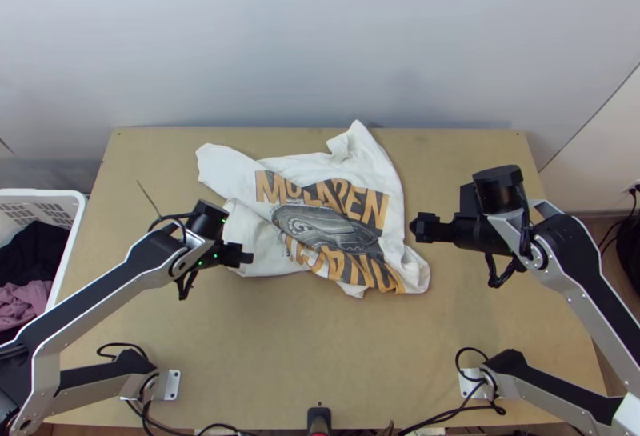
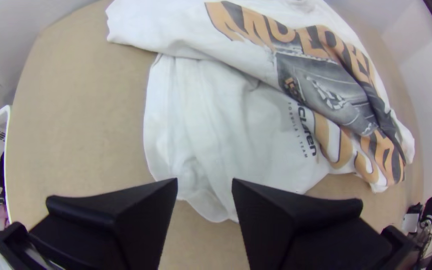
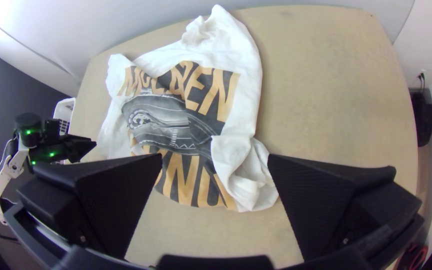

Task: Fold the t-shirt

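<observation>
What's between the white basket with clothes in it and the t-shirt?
Bare wooden tabletop lies between the basket and the t-shirt, as the left wrist view shows; in the top view, the left arm hangs over that stretch.

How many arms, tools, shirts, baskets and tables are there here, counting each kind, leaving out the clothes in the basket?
Arms: 2, left arm and right arm
Tools: 2, left tool and right tool
T-shirt: 1
White basket: 1
Wooden table: 1
Total: 7
</observation>
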Robot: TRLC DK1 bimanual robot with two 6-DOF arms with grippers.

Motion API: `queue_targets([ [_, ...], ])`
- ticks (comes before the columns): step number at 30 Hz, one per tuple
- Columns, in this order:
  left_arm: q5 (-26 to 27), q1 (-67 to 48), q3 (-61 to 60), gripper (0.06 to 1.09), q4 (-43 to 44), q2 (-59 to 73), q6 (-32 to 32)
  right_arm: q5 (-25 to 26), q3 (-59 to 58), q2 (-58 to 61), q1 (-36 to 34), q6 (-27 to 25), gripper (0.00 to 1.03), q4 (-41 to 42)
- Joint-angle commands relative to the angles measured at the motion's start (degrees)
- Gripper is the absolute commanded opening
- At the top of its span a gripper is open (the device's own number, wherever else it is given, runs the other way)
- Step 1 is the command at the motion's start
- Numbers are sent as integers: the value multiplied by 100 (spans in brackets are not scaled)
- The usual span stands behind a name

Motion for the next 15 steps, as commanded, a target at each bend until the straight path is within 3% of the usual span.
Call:
queue_targets([
  [1, 10, -315, -24, 70, -191, 221, -153, 2, -10, 16, -7, -6, 98, 4],
  [13, 1, -702, -68, 69, -182, 564, -408, 2, -80, 42, 37, -85, 98, -58],
  [15, -130, -702, -130, 63, -129, 643, -426, 2, -80, 60, 37, -94, 98, -58],
])
